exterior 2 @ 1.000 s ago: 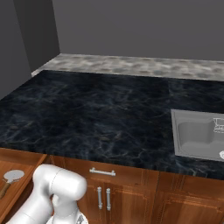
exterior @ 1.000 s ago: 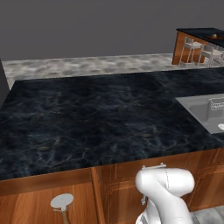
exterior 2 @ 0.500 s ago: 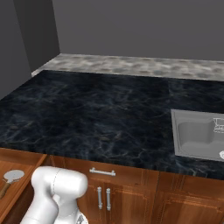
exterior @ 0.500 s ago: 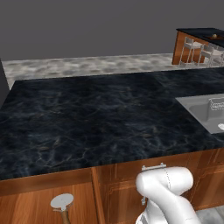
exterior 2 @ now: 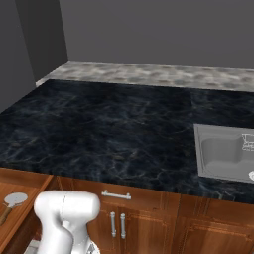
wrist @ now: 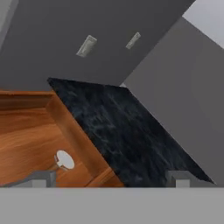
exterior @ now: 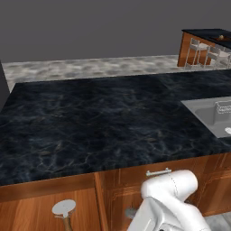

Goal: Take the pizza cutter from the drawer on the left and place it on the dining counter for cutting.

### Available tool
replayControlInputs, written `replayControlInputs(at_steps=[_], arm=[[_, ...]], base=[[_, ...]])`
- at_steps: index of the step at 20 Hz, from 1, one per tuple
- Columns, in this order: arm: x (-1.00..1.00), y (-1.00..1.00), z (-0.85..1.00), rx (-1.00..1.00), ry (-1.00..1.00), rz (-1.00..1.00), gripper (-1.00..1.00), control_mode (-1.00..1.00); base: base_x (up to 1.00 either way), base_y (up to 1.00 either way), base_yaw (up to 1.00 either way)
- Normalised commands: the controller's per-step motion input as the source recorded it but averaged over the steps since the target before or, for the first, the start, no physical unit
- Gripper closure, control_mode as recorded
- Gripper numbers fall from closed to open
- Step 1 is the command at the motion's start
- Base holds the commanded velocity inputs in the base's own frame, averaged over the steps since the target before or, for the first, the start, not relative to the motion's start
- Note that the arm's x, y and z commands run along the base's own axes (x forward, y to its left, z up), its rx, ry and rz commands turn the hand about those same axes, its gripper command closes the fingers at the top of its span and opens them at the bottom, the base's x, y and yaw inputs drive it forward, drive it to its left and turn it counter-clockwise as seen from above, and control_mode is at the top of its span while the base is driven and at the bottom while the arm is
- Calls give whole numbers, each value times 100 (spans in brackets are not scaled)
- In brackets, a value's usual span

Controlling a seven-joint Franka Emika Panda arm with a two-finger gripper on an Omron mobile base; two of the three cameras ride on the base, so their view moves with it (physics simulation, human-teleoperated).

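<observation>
I can see the pizza cutter [exterior: 63,208] lying inside the open drawer [exterior: 31,212] at the lower left of my left base view: a flat, round, pale grey wheel with a short brown wooden handle running toward the bottom edge, where it is cut off. From the right base view the same pizza cutter [exterior 2: 13,201] shows at the far left, wheel up and handle slanting down to the picture's edge, on the reddish-brown drawer [exterior 2: 20,191] floor. The hand view catches it too (tilted, so the room looks rolled): the pizza cutter [wrist: 64,160] rests on the wooden bottom of the drawer [wrist: 26,144], near the inner wall, just below the edge of the black marble counter [wrist: 131,135].

The gripper [wrist: 111,179] has its fingers spread wide apart, with one fingertip [wrist: 39,179] at the lower left and the other at the lower right of the hand view. Nothing sits between them and they touch nothing; the cutter lies apart from both tips.

The fingertips are only partly visible at the bottom. The white arm [exterior: 169,205] hides part of the cabinet front below the counter. The dining counter [exterior: 207,38] with its pale chairs is small and cut off at the upper right of the left base view.
</observation>
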Motion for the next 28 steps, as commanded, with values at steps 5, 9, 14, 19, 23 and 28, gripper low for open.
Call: replayControlInputs(at_steps=[5, 9, 14, 19, 23, 28], arm=[[36, -33, 15, 27, 1, -4, -100, -100], [75, 0, 14, 5, 6, -8, -100, -100], [67, 7, 13, 14, 6, -17, -100, -100], [49, 23, -8, 24, 18, -31, -100, -100], [26, 3, -15, 35, 23, -31, -100, -100], [22, 0, -12, 32, 32, -24, -100, -100]], base=[[0, 0, 0], [0, 0, 0], [0, 0, 0], [0, 0, 0], [0, 0, 0], [0, 0, 0]])
